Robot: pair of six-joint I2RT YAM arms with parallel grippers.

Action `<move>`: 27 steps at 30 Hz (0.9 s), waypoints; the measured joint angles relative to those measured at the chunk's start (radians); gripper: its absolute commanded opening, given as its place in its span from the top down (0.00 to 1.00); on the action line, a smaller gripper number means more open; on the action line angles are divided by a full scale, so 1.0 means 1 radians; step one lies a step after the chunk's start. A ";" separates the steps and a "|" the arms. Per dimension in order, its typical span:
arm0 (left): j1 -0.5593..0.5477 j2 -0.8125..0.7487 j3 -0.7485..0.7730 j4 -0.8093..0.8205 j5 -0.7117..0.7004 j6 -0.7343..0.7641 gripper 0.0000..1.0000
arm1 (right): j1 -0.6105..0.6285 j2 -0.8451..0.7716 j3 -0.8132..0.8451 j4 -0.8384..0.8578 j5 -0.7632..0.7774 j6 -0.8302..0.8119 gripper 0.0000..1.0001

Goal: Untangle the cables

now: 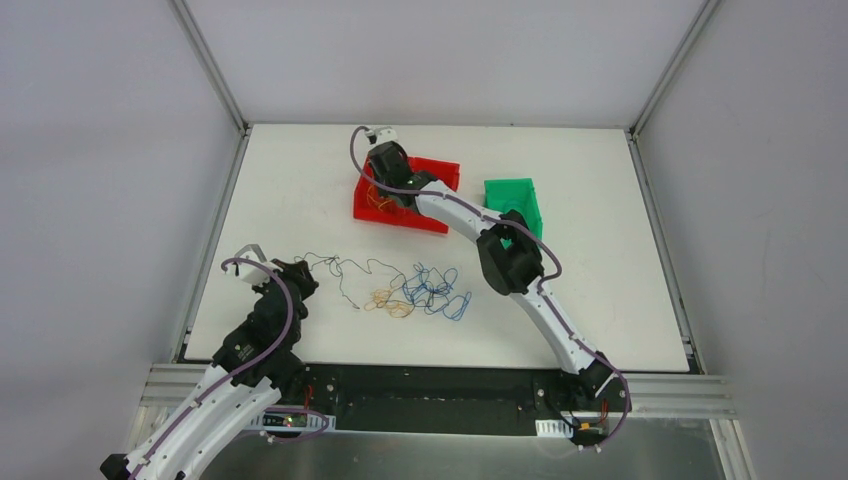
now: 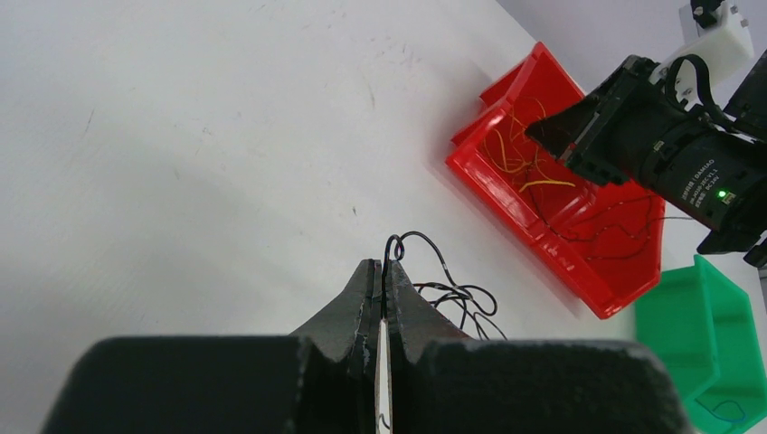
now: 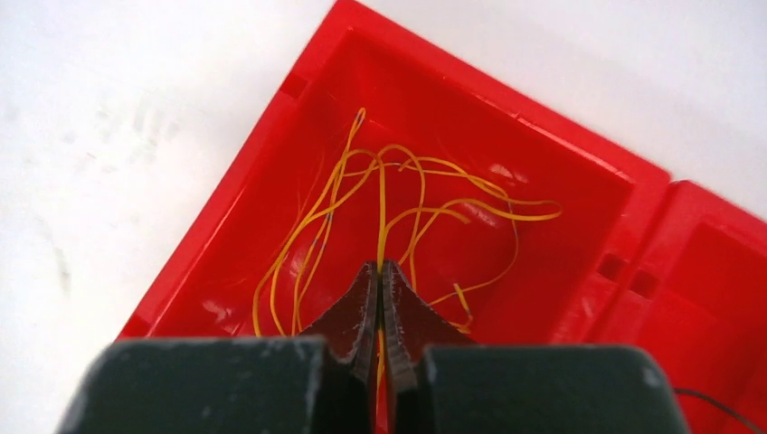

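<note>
Left gripper (image 2: 383, 276) is clamping a dark cable (image 2: 411, 235), fingers closed tight on it, well above the table (image 1: 300, 180). Right gripper (image 3: 381, 271) is pinching a yellow cable (image 3: 381, 208) over the red bin (image 3: 271, 145). Blue cables (image 1: 432, 290) and orange cables (image 1: 388, 303) are lying tangled side by side on the table, between the arms.

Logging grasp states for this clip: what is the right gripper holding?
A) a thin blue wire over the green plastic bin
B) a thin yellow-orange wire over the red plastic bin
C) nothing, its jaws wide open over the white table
B: the right wrist view shows the right gripper shut on a thin yellow-orange wire that runs into the red plastic bin.
</note>
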 measured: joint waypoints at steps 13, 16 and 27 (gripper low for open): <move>0.000 0.012 0.000 0.000 0.000 0.000 1.00 | -0.034 -0.016 -0.023 -0.091 0.029 0.017 0.60; 0.000 0.012 0.000 0.000 0.000 0.000 1.00 | -0.034 -0.028 -0.023 -0.092 0.036 0.011 0.57; 0.000 0.013 0.000 0.000 -0.001 0.000 1.00 | -0.041 -0.196 -0.026 -0.103 0.052 -0.014 0.34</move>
